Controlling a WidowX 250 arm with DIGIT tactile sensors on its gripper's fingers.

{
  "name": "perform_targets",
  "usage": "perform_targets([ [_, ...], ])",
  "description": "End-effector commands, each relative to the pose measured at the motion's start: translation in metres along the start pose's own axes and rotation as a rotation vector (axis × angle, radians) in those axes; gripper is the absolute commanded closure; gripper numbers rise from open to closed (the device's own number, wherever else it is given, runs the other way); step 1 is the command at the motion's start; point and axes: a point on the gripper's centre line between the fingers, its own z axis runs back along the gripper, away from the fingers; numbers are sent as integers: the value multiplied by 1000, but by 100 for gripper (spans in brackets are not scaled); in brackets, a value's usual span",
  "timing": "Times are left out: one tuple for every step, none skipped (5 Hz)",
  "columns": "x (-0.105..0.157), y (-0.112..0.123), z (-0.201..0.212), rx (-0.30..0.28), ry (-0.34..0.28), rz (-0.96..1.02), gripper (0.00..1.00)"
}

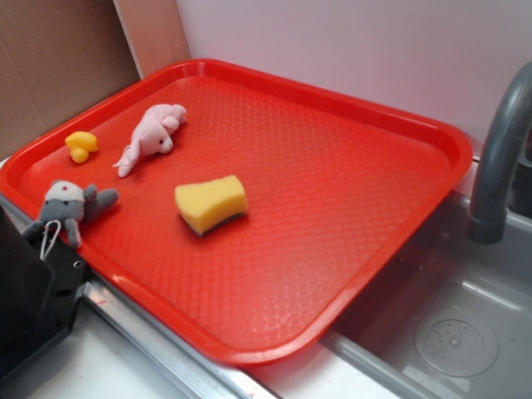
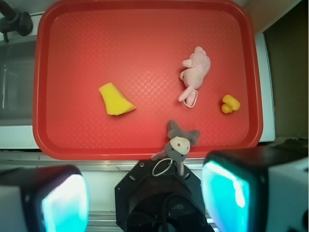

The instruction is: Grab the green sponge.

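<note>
Sponge point(image 1: 211, 204), yellow foam with wavy sides and dark underside, lies on red tray point(image 1: 349, 208); jaws spread, empty.

We count: one red tray point(image 1: 432, 137). On it, one green sponge point(image 1: 211, 204), yellow foam with dark scouring layer. One yellow rubber duck point(image 1: 81, 145). Two plush toys: one pink point(image 1: 151, 135), one grey point(image 1: 68, 208). Beside tray, one sink basin point(image 1: 465, 332), one grey faucet point(image 1: 497, 158).

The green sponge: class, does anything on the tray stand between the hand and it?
The hand, open, is high above the tray's near edge. The green sponge lies uncovered; the grey plush sits off to one side. Nothing visible blocks it.
</note>
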Motion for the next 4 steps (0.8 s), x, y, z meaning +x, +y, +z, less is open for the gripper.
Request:
perform_targets([
  [0, 0, 0, 0, 0, 0, 0],
  [27, -48, -35, -21, 4, -52, 0],
  [44, -99, -50, -31, -55, -87, 0],
  [57, -143, -73, -56, -67, -97, 0],
])
